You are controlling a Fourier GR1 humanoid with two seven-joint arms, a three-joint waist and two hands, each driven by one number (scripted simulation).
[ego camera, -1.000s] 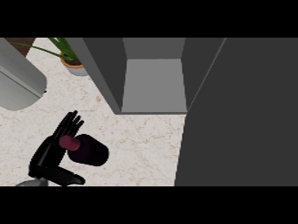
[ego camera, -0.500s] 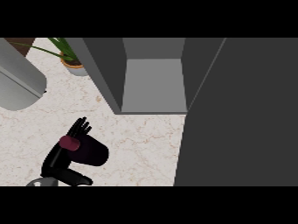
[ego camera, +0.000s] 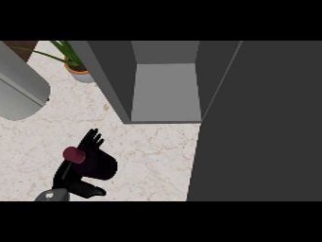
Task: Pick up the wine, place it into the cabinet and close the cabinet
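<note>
Head view, read from left to right. At the far left a large grey cylindrical body (ego camera: pixel 10 90) is seen lying across the upper corner of the marbled desk (ego camera: pixel 149 151). Just right of it, at the top edge, a potted plant (ego camera: pixel 76 66) is set on the desk beside the cabinet's left wall. In the lower left, one black hand (ego camera: pixel 76 177) is shown entering from the bottom edge; which arm it belongs to cannot be told from its position alone, and it is taken here as the left hand. Its fingers and thumb are still open on either side of the wine (ego camera: pixel 93 163), a dark bottle whose dark red cap end is turned toward the upper left; the bottle is seen standing on the desk, not yet grasped, with fingertips showing above it. The wine is thus still standing on the desk, well apart from the open cabinet (ego camera: pixel 163 90), whose pale interior is seen at top centre. The dark cabinet door (ego camera: pixel 275 123) fills the right side.
</note>
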